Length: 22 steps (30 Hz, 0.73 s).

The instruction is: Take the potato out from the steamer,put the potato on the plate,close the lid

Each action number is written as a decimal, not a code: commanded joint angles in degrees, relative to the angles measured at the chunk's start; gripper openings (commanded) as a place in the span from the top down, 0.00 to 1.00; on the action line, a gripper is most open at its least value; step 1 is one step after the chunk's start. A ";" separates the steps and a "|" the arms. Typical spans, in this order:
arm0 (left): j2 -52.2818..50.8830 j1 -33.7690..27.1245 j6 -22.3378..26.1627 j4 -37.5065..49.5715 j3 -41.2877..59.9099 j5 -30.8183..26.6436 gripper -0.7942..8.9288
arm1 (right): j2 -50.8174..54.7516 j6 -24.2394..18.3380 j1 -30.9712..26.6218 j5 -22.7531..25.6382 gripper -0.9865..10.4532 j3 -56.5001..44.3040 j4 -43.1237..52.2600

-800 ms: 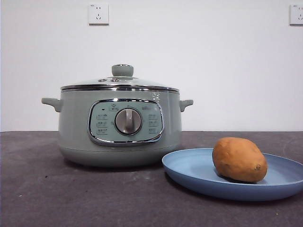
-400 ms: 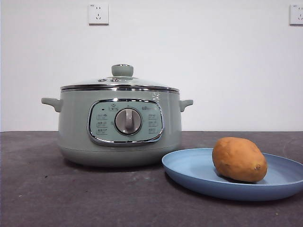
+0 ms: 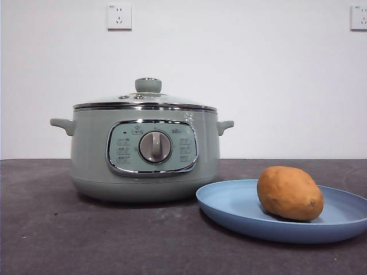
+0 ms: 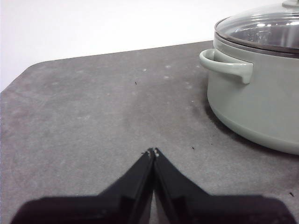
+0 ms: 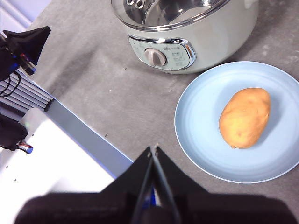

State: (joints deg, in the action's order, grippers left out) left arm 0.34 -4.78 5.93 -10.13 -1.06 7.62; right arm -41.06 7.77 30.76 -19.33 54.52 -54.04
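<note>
on the left of the dark grey tabletop (image 3: pixel 114 240) the steamer (image 3: pixel 146 166) stands upright, its dial facing the front camera, and the lid (image 3: pixel 146 100) sits square on its rim with the knob on top. the left gripper (image 4: pixel 153 152) hangs low over bare tabletop well to one side of the pot, its fingers (image 4: pixel 135 179) pressed together tip to tip and holding nothing; the nearest side handle of the steamer is apart from it, untouched. just beside the pot on the right lies the plate (image 3: pixel 229 209), its edge close to the pot's base, and the potato (image 3: pixel 289 193) rests on it, lying on its side near the plate's middle with the small dark spot at its right end. the right gripper (image 5: pixel 154 150) hovers high above the near edge of the tabletop, looking down on pot, plate and potato; its fingers (image 5: pixel 168 186) are likewise closed on nothing and well clear of the plate. neither arm shows in the front view. judged from how things lie, all three steps look done: the potato is out and on the plate, and the lid covers the pot. what is in hand seems to be only the parking of the arms. the next move, if any, calls for no grasp, just keeping both arms clear of the pot and plate so nothing is nudged; a check that the lid is seated evenly all round would be the one thing worth doing.
</note>
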 commanded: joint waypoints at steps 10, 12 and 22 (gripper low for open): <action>-0.22 -0.22 -0.39 0.02 0.87 -0.04 0.92 | 9.79 -1.05 -13.88 4.70 0.91 -2.58 12.37; -0.22 -0.22 -0.39 0.02 0.87 -0.11 0.92 | 12.98 -1.97 -18.23 4.90 0.91 -5.31 16.81; -0.22 -0.22 -0.39 0.02 0.87 -0.07 0.92 | 26.03 -4.81 -30.40 6.60 0.91 -27.89 43.65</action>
State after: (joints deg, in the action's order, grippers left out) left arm 0.34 -4.78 5.93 -10.11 -1.06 7.62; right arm -15.70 3.42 0.60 -13.26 29.21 -12.19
